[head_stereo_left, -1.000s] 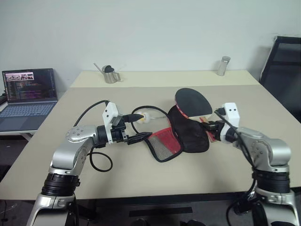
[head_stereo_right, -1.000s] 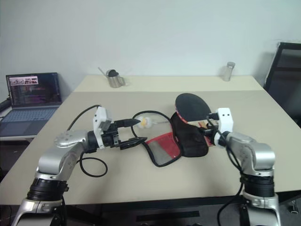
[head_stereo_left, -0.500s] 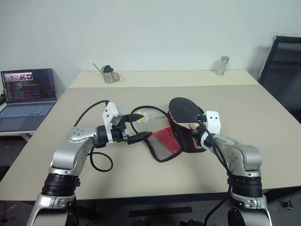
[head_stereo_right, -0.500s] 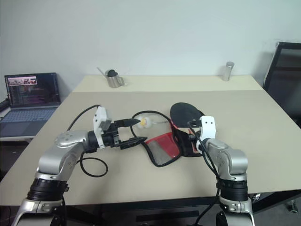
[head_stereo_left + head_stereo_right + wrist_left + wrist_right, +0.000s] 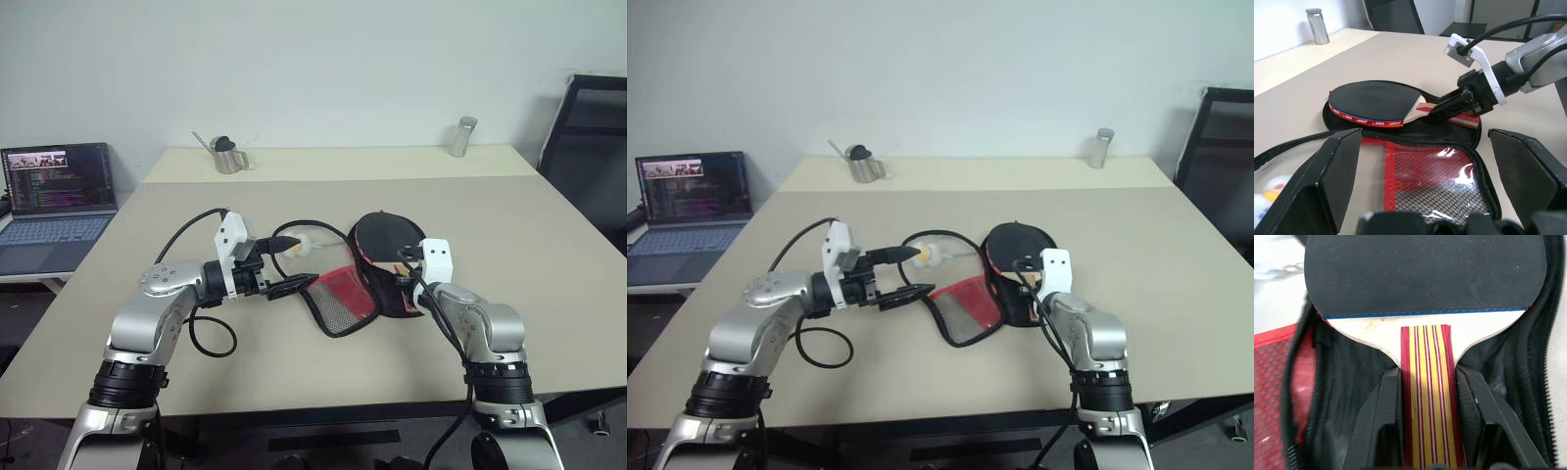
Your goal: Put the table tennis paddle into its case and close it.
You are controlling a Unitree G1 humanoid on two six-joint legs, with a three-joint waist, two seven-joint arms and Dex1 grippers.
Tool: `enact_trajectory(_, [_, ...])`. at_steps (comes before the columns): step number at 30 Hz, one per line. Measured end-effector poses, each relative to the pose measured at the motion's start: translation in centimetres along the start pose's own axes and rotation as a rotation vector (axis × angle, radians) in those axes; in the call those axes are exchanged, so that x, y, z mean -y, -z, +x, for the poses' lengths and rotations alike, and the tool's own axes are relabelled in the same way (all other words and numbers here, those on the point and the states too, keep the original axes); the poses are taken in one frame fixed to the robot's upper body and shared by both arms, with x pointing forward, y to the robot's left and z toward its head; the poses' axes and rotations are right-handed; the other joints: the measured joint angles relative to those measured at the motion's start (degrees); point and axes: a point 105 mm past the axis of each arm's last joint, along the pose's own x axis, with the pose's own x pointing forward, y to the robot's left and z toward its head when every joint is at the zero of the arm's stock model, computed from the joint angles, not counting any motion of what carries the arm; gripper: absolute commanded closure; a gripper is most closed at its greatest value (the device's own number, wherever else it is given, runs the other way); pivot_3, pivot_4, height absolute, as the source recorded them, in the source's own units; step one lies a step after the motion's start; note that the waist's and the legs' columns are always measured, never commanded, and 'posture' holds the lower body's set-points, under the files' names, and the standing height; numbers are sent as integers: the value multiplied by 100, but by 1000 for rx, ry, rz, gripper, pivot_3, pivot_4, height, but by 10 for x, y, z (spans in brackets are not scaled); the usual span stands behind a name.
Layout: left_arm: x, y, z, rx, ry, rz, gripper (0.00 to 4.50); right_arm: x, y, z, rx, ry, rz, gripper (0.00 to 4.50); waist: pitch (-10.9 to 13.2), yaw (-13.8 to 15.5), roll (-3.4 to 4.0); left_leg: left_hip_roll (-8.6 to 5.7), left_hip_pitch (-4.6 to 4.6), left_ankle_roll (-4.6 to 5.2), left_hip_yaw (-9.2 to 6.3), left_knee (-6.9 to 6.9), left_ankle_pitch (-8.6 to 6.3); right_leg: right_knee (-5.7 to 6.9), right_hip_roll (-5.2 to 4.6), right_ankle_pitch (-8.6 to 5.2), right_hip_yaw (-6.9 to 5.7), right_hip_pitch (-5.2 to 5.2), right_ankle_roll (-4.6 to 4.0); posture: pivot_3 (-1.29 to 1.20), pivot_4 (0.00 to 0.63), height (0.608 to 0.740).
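A beige table (image 5: 294,377) fills the room's centre, with a second pale table (image 5: 343,162) butted against its far edge; on that one a small metal watering can (image 5: 227,155) stands at about 11 o'clock and a metal cylindrical canister (image 5: 463,137) at about 1 o'clock. An open laptop (image 5: 57,201) with a lit screen sits on a lower surface at 9 o'clock, and a black office chair (image 5: 588,147) stands at 3 o'clock. Near mid-table, a clear window with a white and yellow thing showing in it lies within the black zipper rim of the paddle case's open lid.
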Motion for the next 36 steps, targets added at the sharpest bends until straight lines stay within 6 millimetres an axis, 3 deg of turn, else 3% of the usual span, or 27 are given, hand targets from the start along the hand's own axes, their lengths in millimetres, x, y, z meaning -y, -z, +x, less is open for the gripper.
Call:
enact_trajectory(5, [0, -1, 0, 1, 0, 4, 0, -1, 0, 0, 1, 5, -21, 3392, 0, 0, 0, 0, 0, 0, 0, 0, 0, 0, 0, 0, 0, 0, 0, 0, 150, 740])
enact_trajectory(15, [3, 3, -1, -5, 0, -2, 0, -9, -7, -1, 31, 2, -20, 44, 0, -2, 0, 1, 0, 0, 0, -1, 0, 0, 0, 0, 0, -1, 0, 0, 150, 740])
enact_trajectory(21, [3, 11, -9, -32, -17, -16, 0, -29, -33, -25, 126, -122, -113, 44, 0, -1, 0, 2, 0, 0, -1, -1, 0, -3, 0, 0, -1, -1, 0, 0, 150, 740])
enact_trajectory(26, [0, 23, -26, -84, -58, -33, 0, -54, -45, -74, 161, -471, -342, 44, 1, 13, 1, 3, 0, 0, -8, -2, -1, -12, -1, -2, -8, 2, 0, 0, 150, 740])
enact_trajectory(29, [-6, 31, -36, -126, -88, -26, 0, -52, -44, -98, 130, -610, -463, 44, 0, 18, 0, 3, 1, 0, -9, -1, -1, -13, -2, -2, -11, 5, 0, 0, 150, 740])
enact_trajectory(36, [-20, 60, -50, -206, -146, -45, 0, -44, -56, -122, 100, -744, -527, 44, 0, 22, -1, 9, 0, -1, -4, -3, -2, -16, -3, -1, -10, 2, -3, 0, 150, 740])
